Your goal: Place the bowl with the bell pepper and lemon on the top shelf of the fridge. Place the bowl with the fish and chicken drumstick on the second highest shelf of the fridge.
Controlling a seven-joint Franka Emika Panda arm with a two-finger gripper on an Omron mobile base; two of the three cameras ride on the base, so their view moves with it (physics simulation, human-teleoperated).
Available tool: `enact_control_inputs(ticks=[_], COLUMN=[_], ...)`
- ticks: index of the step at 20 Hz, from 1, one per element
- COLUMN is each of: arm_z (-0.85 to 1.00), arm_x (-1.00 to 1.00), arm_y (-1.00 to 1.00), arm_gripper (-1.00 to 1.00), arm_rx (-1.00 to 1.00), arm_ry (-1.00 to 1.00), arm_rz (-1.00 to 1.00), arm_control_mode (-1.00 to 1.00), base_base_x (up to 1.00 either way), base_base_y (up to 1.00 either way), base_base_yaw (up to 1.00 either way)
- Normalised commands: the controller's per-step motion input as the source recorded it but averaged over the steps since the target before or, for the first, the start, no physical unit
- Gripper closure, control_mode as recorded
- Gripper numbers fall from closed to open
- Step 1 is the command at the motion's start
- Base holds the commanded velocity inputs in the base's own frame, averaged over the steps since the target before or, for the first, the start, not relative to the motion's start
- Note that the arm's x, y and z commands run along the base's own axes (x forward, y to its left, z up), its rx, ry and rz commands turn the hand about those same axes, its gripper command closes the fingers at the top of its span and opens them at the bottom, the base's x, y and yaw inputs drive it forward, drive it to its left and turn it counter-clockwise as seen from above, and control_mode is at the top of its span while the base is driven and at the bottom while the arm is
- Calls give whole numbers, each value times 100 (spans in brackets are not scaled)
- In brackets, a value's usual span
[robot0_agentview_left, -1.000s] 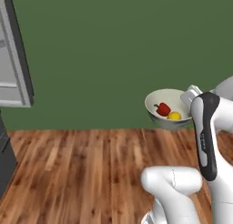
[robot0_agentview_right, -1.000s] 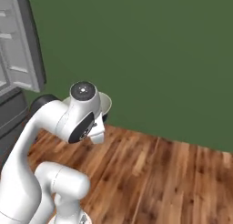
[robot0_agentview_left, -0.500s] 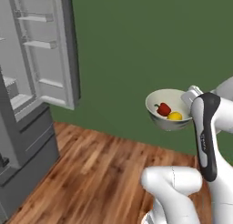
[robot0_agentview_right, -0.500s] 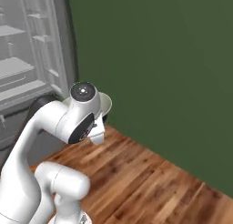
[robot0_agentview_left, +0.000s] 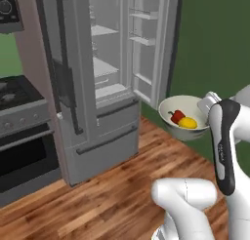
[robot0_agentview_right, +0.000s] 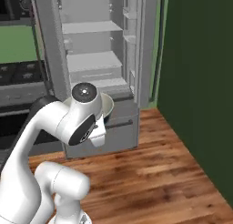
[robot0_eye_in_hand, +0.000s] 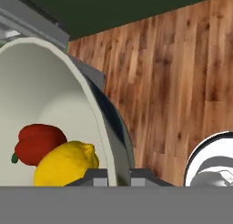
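The cream-white bowl [robot0_agentview_left: 181, 129] with the red bell pepper [robot0_agentview_left: 176, 115] and the yellow lemon [robot0_agentview_left: 188, 122] hangs in the air, to the right of the open fridge [robot0_agentview_left: 97, 78]. My gripper [robot0_agentview_left: 205, 107] is shut on its right rim. In the hand view the bowl's rim [robot0_eye_in_hand: 107, 141] runs down between my fingertips [robot0_eye_in_hand: 96, 175], with the bell pepper [robot0_eye_in_hand: 38, 143] and lemon [robot0_eye_in_hand: 66, 165] inside. The top shelf [robot0_agentview_right: 91, 27] and the second highest shelf [robot0_agentview_right: 93, 60] are bare grey plates. The bowl with the fish and chicken drumstick is out of view.
The fridge's left door [robot0_agentview_left: 66, 73] stands open toward me and the right door [robot0_agentview_left: 146, 44], with small shelves, stands open beside the green wall [robot0_agentview_right: 200, 82]. A stove and oven [robot0_agentview_left: 19, 122] are at the left. Wooden floor [robot0_agentview_right: 150, 173] lies ahead.
The whole picture has swung as the base moved: the open fridge has come from the left edge to the middle of both views. The bowl stays in my shut gripper.
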Motion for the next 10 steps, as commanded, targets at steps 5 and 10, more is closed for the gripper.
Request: enact_control_inputs(ticks=[5,10], arm_z=[0,0], arm_x=[0,0], arm_y=[0,0], arm_gripper=[100,100], arm_rx=[0,0], arm_ry=[0,0], arm_rz=[0,0], arm_control_mode=[100,100], base_base_x=[16,29], base_base_y=[-44,-47], base_base_yaw=[77,50])
